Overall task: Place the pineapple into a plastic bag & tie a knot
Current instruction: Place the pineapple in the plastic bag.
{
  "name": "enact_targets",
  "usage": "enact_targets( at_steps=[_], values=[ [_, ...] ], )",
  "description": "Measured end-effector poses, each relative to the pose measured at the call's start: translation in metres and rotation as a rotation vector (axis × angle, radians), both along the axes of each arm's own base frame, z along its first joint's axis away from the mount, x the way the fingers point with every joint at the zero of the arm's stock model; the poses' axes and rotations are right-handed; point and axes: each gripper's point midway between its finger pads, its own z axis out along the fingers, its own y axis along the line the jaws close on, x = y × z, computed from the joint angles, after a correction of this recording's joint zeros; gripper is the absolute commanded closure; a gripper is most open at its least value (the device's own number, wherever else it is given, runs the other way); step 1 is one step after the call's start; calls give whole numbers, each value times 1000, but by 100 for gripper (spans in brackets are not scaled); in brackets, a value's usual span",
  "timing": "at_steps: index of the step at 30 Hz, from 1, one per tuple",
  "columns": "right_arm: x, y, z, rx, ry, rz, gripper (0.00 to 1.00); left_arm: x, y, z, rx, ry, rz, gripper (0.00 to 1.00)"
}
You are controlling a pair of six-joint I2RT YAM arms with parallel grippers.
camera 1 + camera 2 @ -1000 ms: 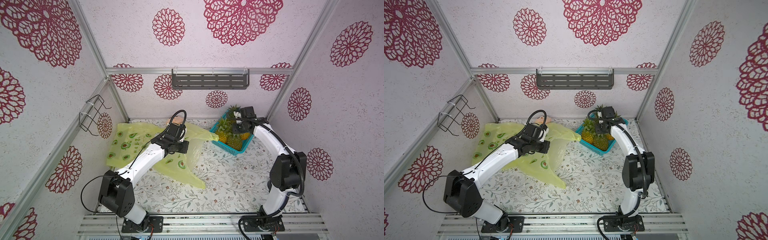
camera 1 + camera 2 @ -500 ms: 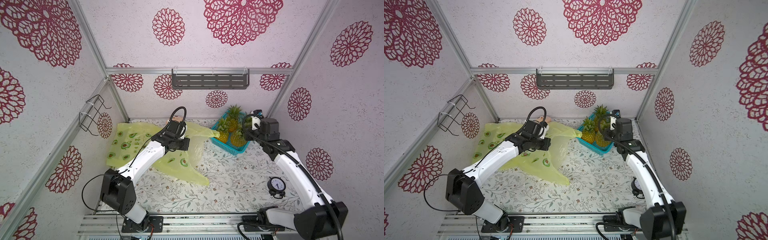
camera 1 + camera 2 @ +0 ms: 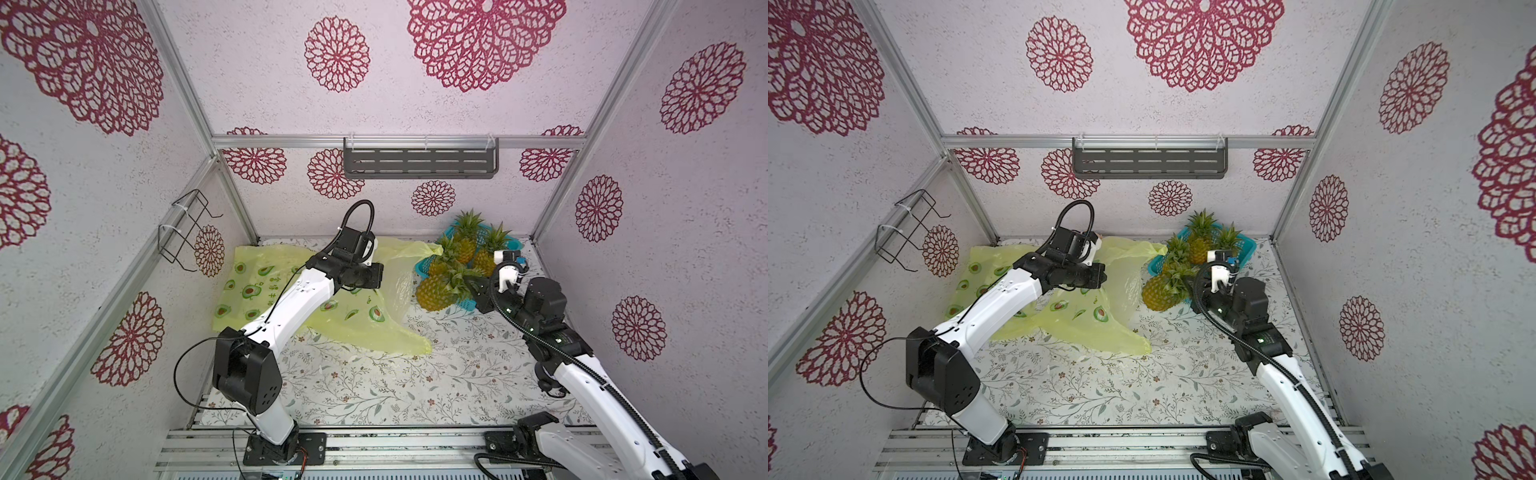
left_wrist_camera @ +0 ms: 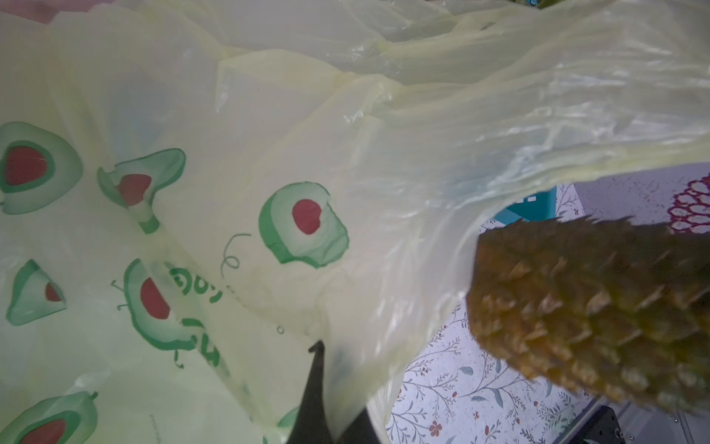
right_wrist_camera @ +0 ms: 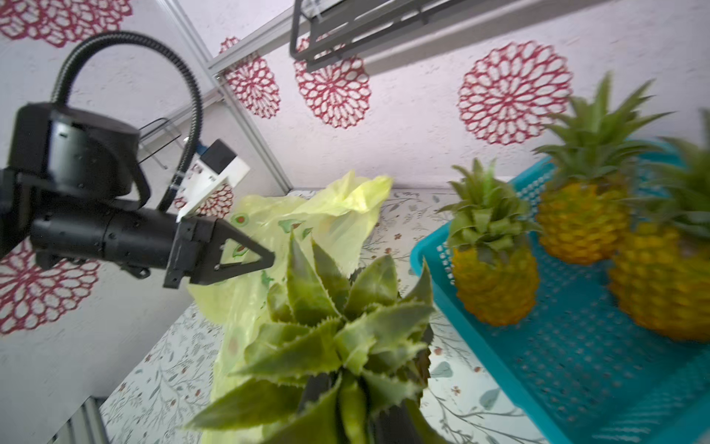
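Note:
The yellow plastic bag (image 3: 353,320) with avocado prints lies on the table's left half, also seen as the bag (image 3: 1075,316). My left gripper (image 3: 379,276) is shut on the bag's upper edge (image 4: 269,153) and holds its mouth raised; a dark finger (image 4: 317,399) pinches the film. My right gripper (image 3: 471,284) is shut on the leafy crown (image 5: 338,338) of a pineapple (image 3: 434,293). That pineapple (image 3: 1156,293) hangs sideways just right of the bag's mouth, and its body (image 4: 595,307) is outside the opening. Leaves hide most of my right gripper (image 5: 353,403).
A teal basket (image 3: 422,268) at the back right holds three more pineapples (image 5: 491,276); the basket's wall (image 5: 434,265) stands close to the held fruit. A grey shelf (image 3: 419,163) hangs on the back wall and a wire rack (image 3: 183,232) on the left wall.
My right arm has drawn back from the basket and carried a pineapple out to the left, up to the bag's mouth. The left arm has barely moved and keeps hold of the bag.

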Motion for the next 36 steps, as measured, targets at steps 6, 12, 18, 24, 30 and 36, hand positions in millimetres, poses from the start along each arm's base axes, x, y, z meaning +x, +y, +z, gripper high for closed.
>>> enact_targets(
  at_steps=[6, 12, 18, 24, 30, 36],
  values=[
    [-3, 50, 21, 73, -123, 132, 100, -5, -2, -1, -9, 26, -10, 100],
    [15, 66, 20, 89, -222, 120, 100, -12, 1, 1, -14, 46, -17, 100],
    [30, 68, -47, -40, -184, 70, 100, -22, 6, 25, -32, -4, -41, 100],
    [28, 64, -80, -159, -156, 54, 100, -31, 3, 36, -51, -23, -86, 100],
    [26, 81, -43, -113, -235, 96, 100, -29, 1, 19, -32, 18, -102, 100],
    [31, 103, -49, -131, -260, 133, 100, -29, -1, -12, 10, 95, -131, 100]
  ],
)
